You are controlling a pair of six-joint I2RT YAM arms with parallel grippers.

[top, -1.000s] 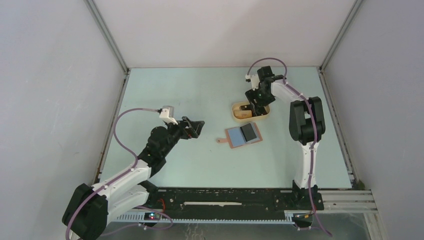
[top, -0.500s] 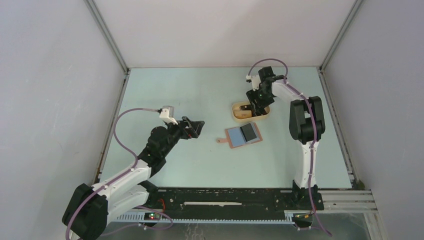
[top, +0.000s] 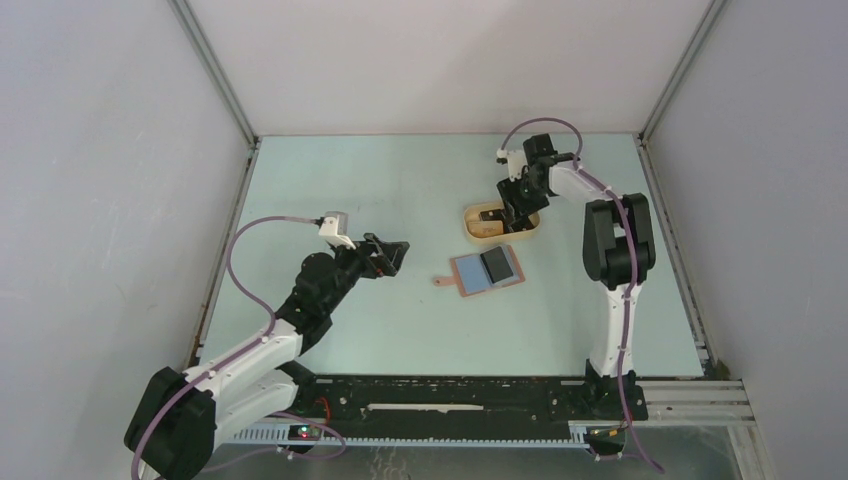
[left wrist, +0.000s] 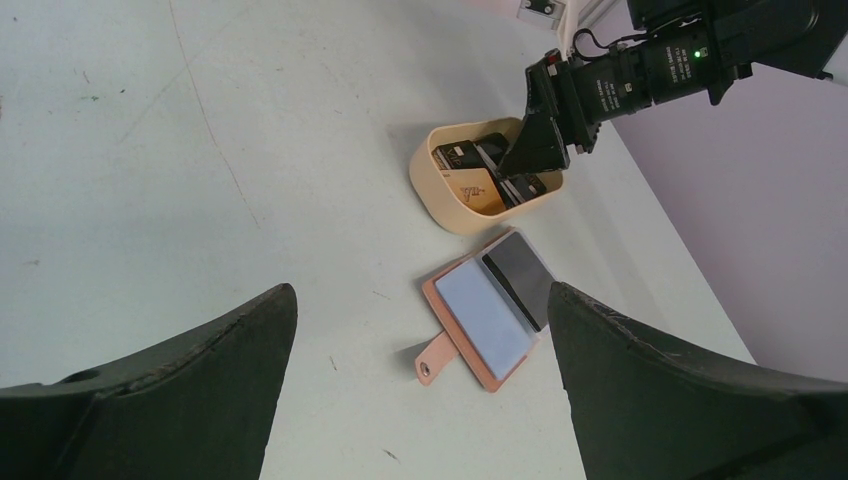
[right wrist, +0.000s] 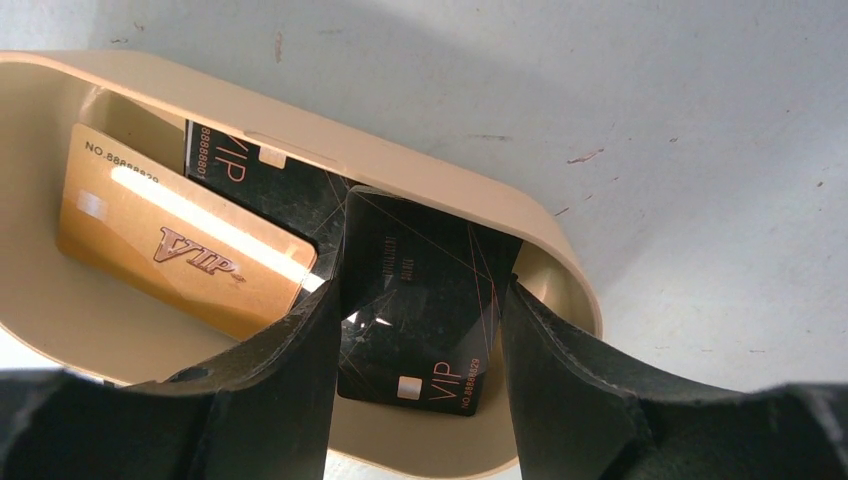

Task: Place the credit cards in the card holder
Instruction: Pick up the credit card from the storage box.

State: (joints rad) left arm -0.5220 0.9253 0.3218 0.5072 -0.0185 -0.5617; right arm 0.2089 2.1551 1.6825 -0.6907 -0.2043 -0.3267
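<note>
The card holder [top: 485, 270] lies open on the table, its reddish-brown strap tab [left wrist: 432, 358] pointing left and a dark card [left wrist: 520, 275] on its right half. In a beige oval tray [right wrist: 400, 175] lie the credit cards: a gold VIP card [right wrist: 180, 245], a black one [right wrist: 250, 175] flat beneath it, and a tilted black VIP card [right wrist: 430, 340] leaning against the wall. My right gripper [right wrist: 422, 290] reaches into the tray, its fingers against both long edges of the tilted black card. My left gripper [left wrist: 420, 290] hovers open left of the holder, holding nothing.
The tray [top: 470, 228] stands just behind the holder, right of the table's middle. Metal frame rails and grey walls bound the table at the back and sides. The right arm's upright link [top: 615, 245] stands right of the tray.
The right gripper's fingers have narrowed onto the tilted black card inside the tray, and the wrist shifted slightly right. The left arm has not moved.
</note>
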